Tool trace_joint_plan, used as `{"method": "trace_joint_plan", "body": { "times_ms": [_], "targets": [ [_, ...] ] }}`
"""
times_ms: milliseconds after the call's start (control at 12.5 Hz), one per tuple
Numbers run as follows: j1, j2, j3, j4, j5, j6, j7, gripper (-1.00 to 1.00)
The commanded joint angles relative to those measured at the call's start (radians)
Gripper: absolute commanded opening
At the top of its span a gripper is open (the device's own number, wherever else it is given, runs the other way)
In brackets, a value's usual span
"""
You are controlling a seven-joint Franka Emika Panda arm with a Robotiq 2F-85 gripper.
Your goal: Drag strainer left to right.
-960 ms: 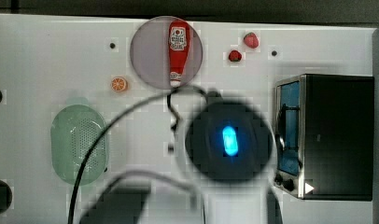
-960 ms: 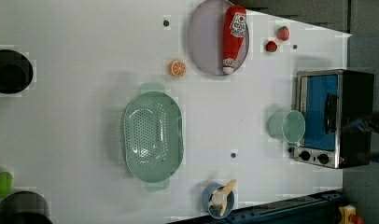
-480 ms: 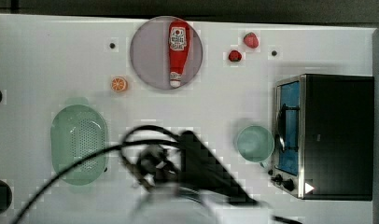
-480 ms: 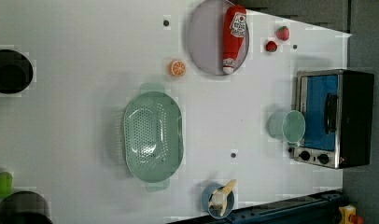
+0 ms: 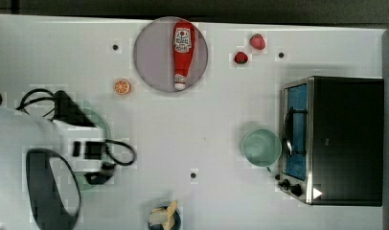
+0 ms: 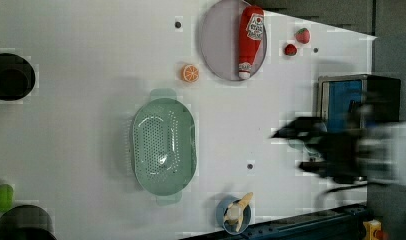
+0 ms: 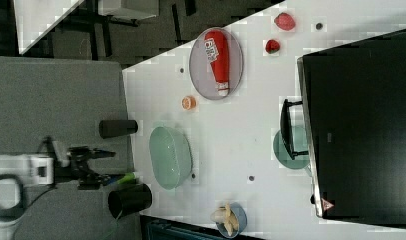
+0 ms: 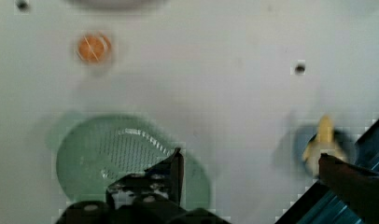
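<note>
The strainer (image 6: pixel 163 145) is a pale green oval colander with many small holes, lying flat on the white table left of the left view's middle. It appears again as the strainer (image 7: pixel 170 156) and the strainer (image 8: pixel 108 158). In the top view my arm (image 5: pixel 49 143) covers most of the strainer (image 5: pixel 100 122) at the top view's left. My gripper (image 8: pixel 257 172) is open and holds nothing. One finger (image 8: pixel 173 168) hangs above the strainer's rim, the other finger (image 8: pixel 346 177) near a blue bowl. It hovers well above the table.
A grey plate (image 5: pixel 154 52) carries a red ketchup bottle (image 5: pixel 183 52). Nearby lie an orange slice (image 5: pixel 121 86) and two strawberries (image 5: pixel 249 49). A toaster oven (image 5: pixel 334 139) and a round mint bowl (image 5: pixel 261 147) stand at the top view's right. A blue bowl with banana (image 5: pixel 164 216) sits at the near edge.
In the top view my arm has swung from the table's middle to the left, over the strainer, uncovering the mint bowl. The strainer has not moved. The gripper stays open.
</note>
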Motion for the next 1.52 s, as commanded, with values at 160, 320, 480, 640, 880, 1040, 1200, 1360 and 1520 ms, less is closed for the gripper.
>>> {"method": "trace_joint_plan", "body": {
  "times_ms": [160, 320, 480, 640, 880, 1040, 1200, 1360, 1520],
  "targets": [
    [0.001, 0.074, 0.15, -0.058, -0.015, 0.188, 0.458, 1.0],
    [0.002, 0.151, 0.177, -0.1, -0.017, 0.302, 0.612, 1.0],
    [0.005, 0.22, 0.178, -0.151, -0.018, 0.412, 0.719, 1.0],
    [0.005, 0.296, 0.173, -0.201, -0.026, 0.536, 0.795, 1.0],
    [0.006, 0.422, 0.156, -0.232, -0.063, 0.725, 0.82, 1.0],
    [0.009, 0.49, 0.131, -0.231, -0.069, 0.808, 0.82, 1.0],
    [0.02, 0.544, 0.096, -0.231, -0.072, 0.851, 0.82, 1.0],
    [0.039, 0.582, 0.059, -0.232, -0.08, 0.889, 0.82, 1.0],
    [0.061, 0.602, 0.036, -0.234, -0.08, 0.922, 0.82, 1.0]
  ]
}}
